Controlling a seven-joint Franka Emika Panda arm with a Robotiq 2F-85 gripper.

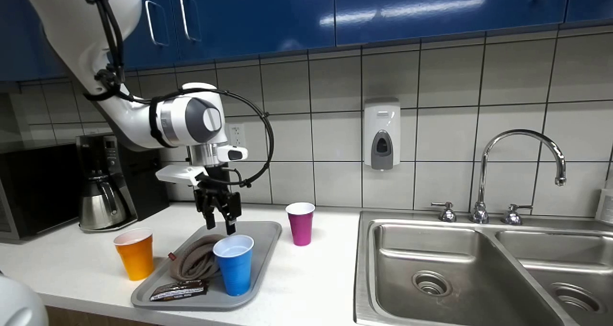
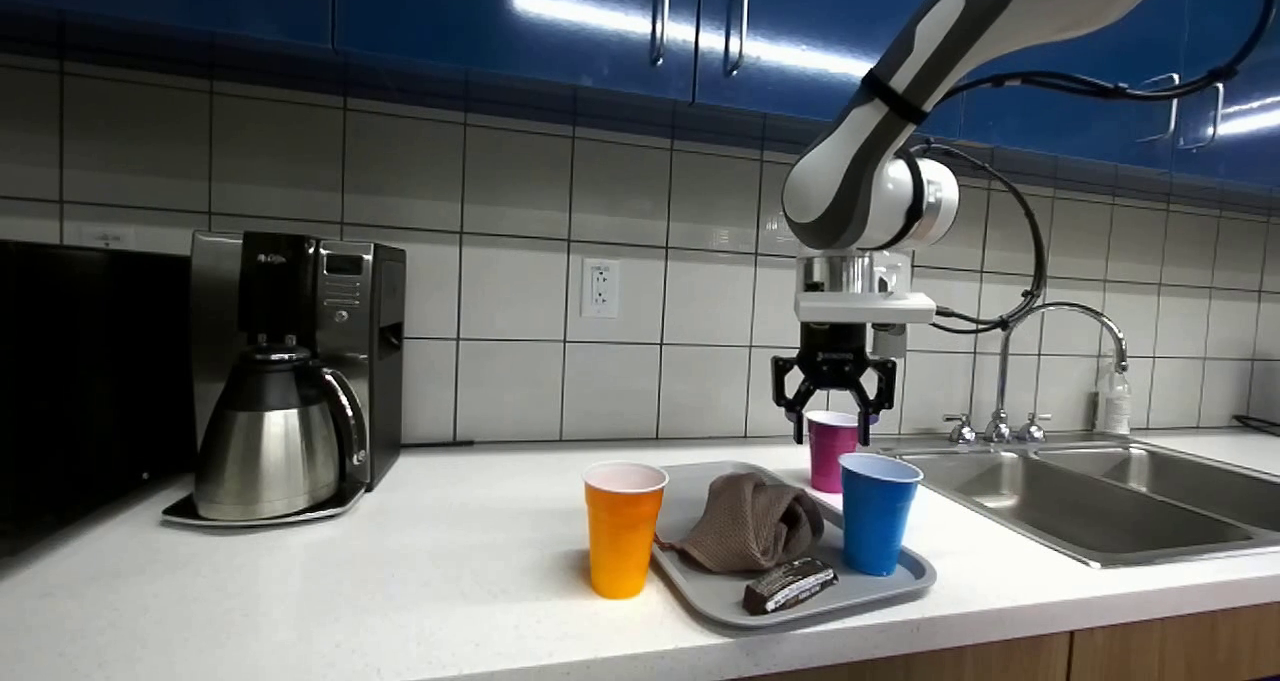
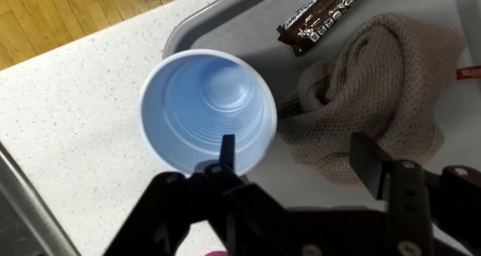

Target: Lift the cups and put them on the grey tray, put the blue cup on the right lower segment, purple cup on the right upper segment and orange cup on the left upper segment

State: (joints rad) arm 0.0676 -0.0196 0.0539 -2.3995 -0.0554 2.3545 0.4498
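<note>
Blue cup (image 1: 234, 268) stands upright on the grey tray (image 1: 264, 232), at the tray's corner nearest to the sink (image 1: 363, 268) and to the front edge of the tabletop (image 2: 430, 581). Above this cup, a little toward the back edge, hangs the gripper (image 2: 831, 435). Its fingers stand well apart, with nothing held between them; in the wrist view one finger appears over the rim of the cup, but whether it touches, one cannot tell. The purple cup (image 1: 301, 225) stands between tray and sink, nearer to the back edge. The orange cup (image 1: 135, 256) stands just beside the opposite side of the tray, nearer to the front edge. A brown cloth (image 2: 752, 529) and a wrapped bar (image 2: 790, 586) lie on the tray.
</note>
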